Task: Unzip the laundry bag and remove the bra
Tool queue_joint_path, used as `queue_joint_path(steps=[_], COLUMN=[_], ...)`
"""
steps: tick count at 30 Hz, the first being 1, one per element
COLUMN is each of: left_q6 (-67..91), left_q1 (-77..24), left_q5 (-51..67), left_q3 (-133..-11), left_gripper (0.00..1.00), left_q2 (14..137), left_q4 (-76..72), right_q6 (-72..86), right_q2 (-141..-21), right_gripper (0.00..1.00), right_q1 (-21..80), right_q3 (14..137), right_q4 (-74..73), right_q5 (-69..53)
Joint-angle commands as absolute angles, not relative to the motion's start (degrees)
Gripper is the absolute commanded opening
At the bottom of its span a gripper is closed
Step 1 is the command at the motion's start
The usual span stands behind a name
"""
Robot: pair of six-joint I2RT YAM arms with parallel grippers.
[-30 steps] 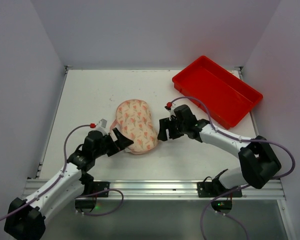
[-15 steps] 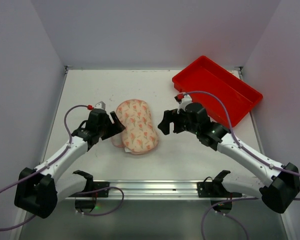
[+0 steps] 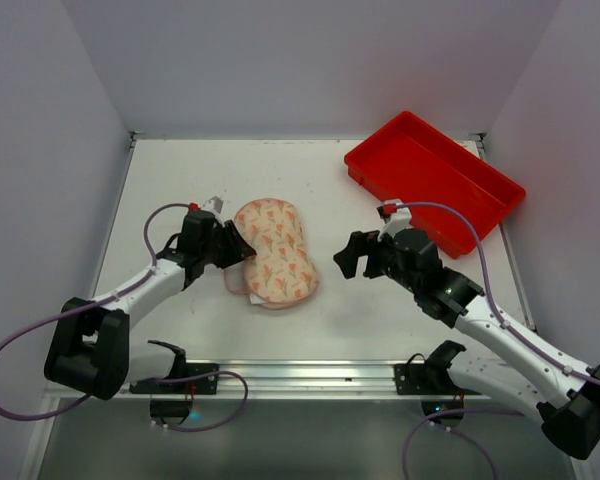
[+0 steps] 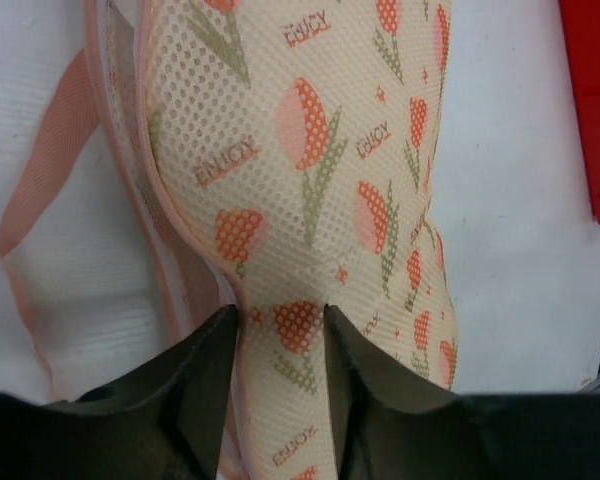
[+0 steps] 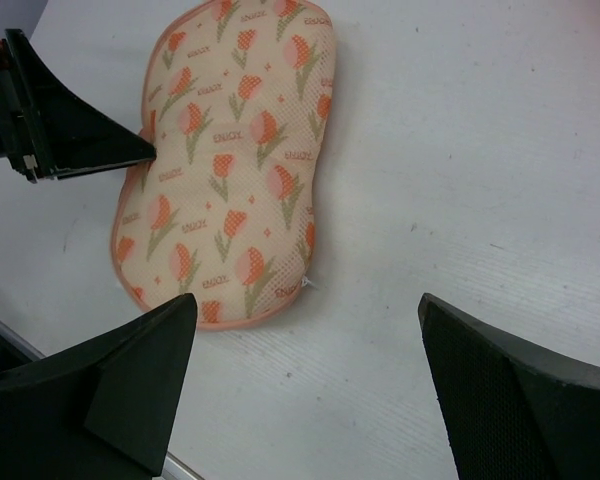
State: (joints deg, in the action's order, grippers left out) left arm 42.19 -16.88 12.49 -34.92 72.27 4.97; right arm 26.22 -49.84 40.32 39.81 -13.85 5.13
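Top external view: the laundry bag (image 3: 275,250) lies flat on the bench (image 3: 180,190) a little left of centre. Its long axis runs from far to near and leans slightly right at the near end. It looks shut, with no bra showing anywhere, so I take the bra to be inside and the unzipping not yet done.

The left pincer (image 3: 232,250) is right against the bag's left flank, at the narrow waist between the 2 lobes. In the left wrist view its fingers (image 4: 205,370) stand close together with a narrow strip of printed mesh showing between them. Whether they nip the fabric or only sit over it, I cannot tell. A pink strap (image 4: 40,200) loops out on the bench just left of the bag's edging.

The right pincer (image 3: 348,262) is spread wide and holds nothing. It sits to the right of the bag with bare bench between them, and the red tray (image 3: 430,175) is farther off behind it.

The left arm is plainly the nearer of the 2. The next move likely depends on finding the zip pull along the pink edging, and I cannot pick it out for certain in any view
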Motion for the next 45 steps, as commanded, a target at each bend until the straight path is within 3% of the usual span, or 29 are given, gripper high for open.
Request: queue_joint_path(steps=[1, 10, 18, 19, 26, 36, 42, 45], left_q6=[41.1, 38.7, 37.3, 38.0, 40.1, 43.5, 45.4, 45.5], left_q1=[-16.6, -16.6, -19.9, -23.0, -31.5, -33.2, -38.2, -40.7], left_q5=[15.5, 14.2, 16.0, 14.9, 13.9, 11.1, 14.0, 16.5], left_q3=[-34.4, -37.2, -50.4, -55.1, -68.4, -64.4, -68.5, -70.9], left_gripper=[0.38, 0.0, 0.0, 0.07, 0.21, 0.24, 0.24, 0.31], left_q2=[74.3, 73.2, 72.7, 76.0, 88.2, 90.3, 96.8, 99.8], left_q4=[1.1, 4.3, 9.4, 9.6, 9.6, 7.0, 1.8, 1.4], right_q6=[27.1, 27.1, 27.2, 27.2, 27.6, 27.4, 28.5, 28.0], right_q2=[-49.2, -48.1, -45.8, -44.7, -41.4, -40.9, -39.9, -38.2], right_gripper=[0.94, 0.94, 0.94, 0.94, 0.95, 0.96, 0.95, 0.96], right_q1=[40.1, 40.2, 40.2, 40.2, 40.1, 40.0, 40.0, 40.0], right_q3=[39.0, 37.8, 37.4, 37.0, 36.3, 35.6, 36.4, 36.5], right_q4=[-10.7, -9.7, -9.5, -9.7, -11.0, -11.6, -11.7, -12.0], right_q5=[7.0, 6.8, 7.5, 8.1, 10.5, 9.2, 9.3, 9.9])
